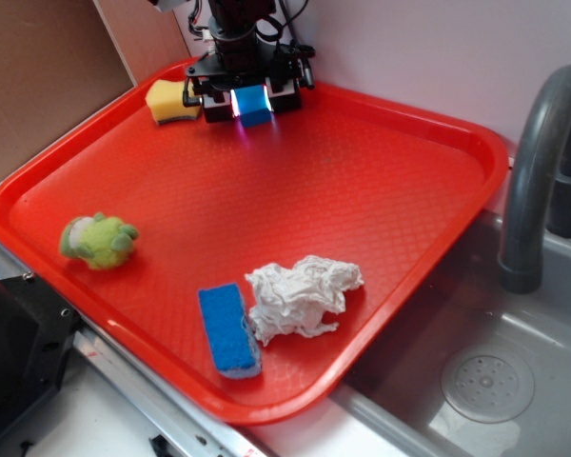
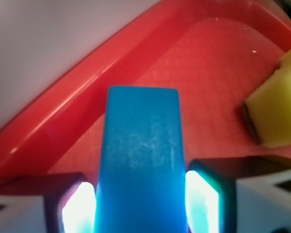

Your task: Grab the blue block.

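The blue block (image 1: pixel 252 105) is a small smooth blue cuboid at the far corner of the red tray (image 1: pixel 362 181). My gripper (image 1: pixel 250 100) stands over it with a finger on each side. In the wrist view the blue block (image 2: pixel 141 160) fills the gap between the two glowing pads (image 2: pixel 80 206), which press against both of its sides. The gripper (image 2: pixel 141 206) is shut on the block. I cannot tell whether the block rests on the tray or is lifted.
A yellow sponge (image 1: pixel 172 101) lies just left of the gripper and shows in the wrist view (image 2: pixel 276 114). A green plush toy (image 1: pixel 97 240), a long blue sponge (image 1: pixel 229 329) and a crumpled white cloth (image 1: pixel 300 296) lie nearer. A sink (image 1: pixel 495 371) with a grey faucet (image 1: pixel 538 171) is on the right.
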Motion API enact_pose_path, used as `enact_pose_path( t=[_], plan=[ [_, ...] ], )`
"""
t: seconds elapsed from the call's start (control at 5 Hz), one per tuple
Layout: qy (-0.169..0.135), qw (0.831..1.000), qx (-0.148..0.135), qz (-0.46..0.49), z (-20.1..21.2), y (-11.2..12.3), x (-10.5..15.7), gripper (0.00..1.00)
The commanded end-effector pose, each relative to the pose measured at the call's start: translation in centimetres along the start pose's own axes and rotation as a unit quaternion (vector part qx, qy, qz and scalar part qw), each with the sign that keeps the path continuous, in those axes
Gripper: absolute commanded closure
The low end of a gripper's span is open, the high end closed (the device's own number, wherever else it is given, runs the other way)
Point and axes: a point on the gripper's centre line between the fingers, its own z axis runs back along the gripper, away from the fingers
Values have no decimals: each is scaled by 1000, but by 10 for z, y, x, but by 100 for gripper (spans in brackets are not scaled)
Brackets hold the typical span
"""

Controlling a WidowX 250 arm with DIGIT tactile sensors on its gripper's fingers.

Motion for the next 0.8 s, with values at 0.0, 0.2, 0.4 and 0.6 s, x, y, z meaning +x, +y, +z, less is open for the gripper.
enact_pose_path(
  t=[0.0,0.2,0.4,0.6],
  plan=[
    [31,996,-44,-69,57,21,-7,100],
    [55,984,-84,-146,110,28,-29,100],
    [83,963,-109,-231,164,38,-50,100],
    [115,948,-149,-256,211,58,-61,100]
  ],
)
